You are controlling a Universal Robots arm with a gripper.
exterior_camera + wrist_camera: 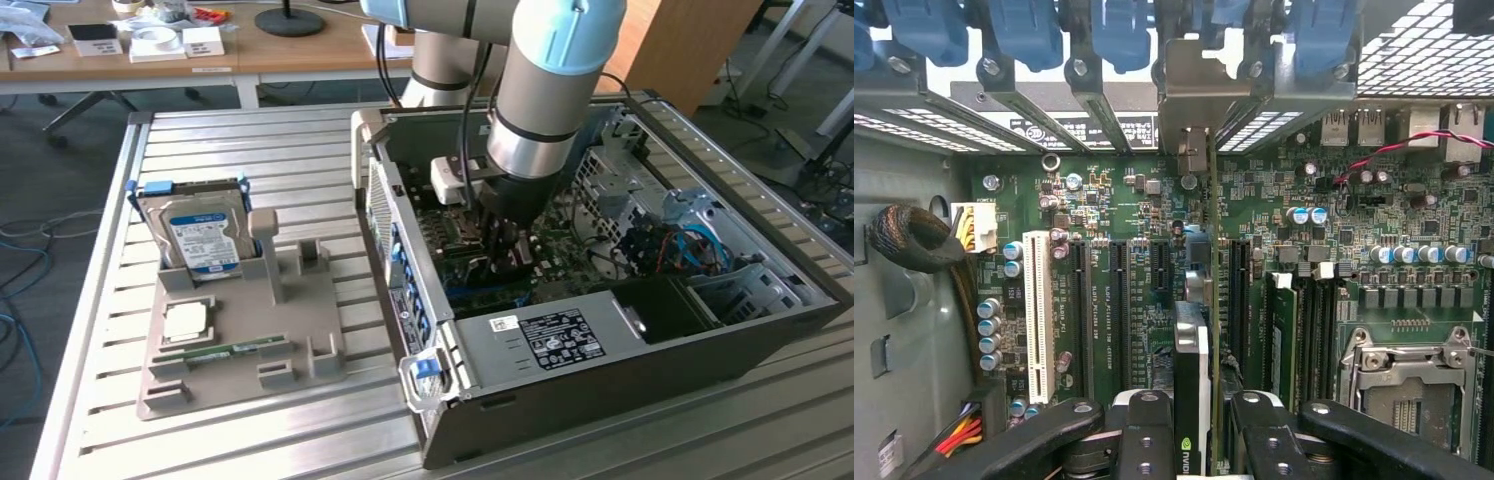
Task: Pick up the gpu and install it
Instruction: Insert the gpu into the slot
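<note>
**Operator:** Black gripper fingers [1144, 440] sit right against my wrist camera, along the lower edge of that frame, cut off by it. Between them stands the gpu [1192, 400], edge-on, so I see only its thin side and a green logo near the bottom.

**Observer:** Is it grasped?

**Operator:** Yes, the gripper [505, 262] is clamped on the gpu, jaws partly closed with the card pinched between them. Its pale metal bracket [1194, 120] reaches up to the rear slot openings at upper centre of the wrist frame, under the blue clips [1024, 30].

**Observer:** Seated in the slot?

**Operator:** I can't tell. The card's lower edge hides the slot on the motherboard [1104, 260] beneath it.

**Observer:** And from outside?

**Operator:** In the exterior view the arm [547, 90] drops into the open computer case [601, 390] at centre frame and blocks the card almost entirely. At lower left, the grey holder [240, 350] carries the hard drive [200, 235], upright, and a RAM stick [220, 352], lying flat.
</note>
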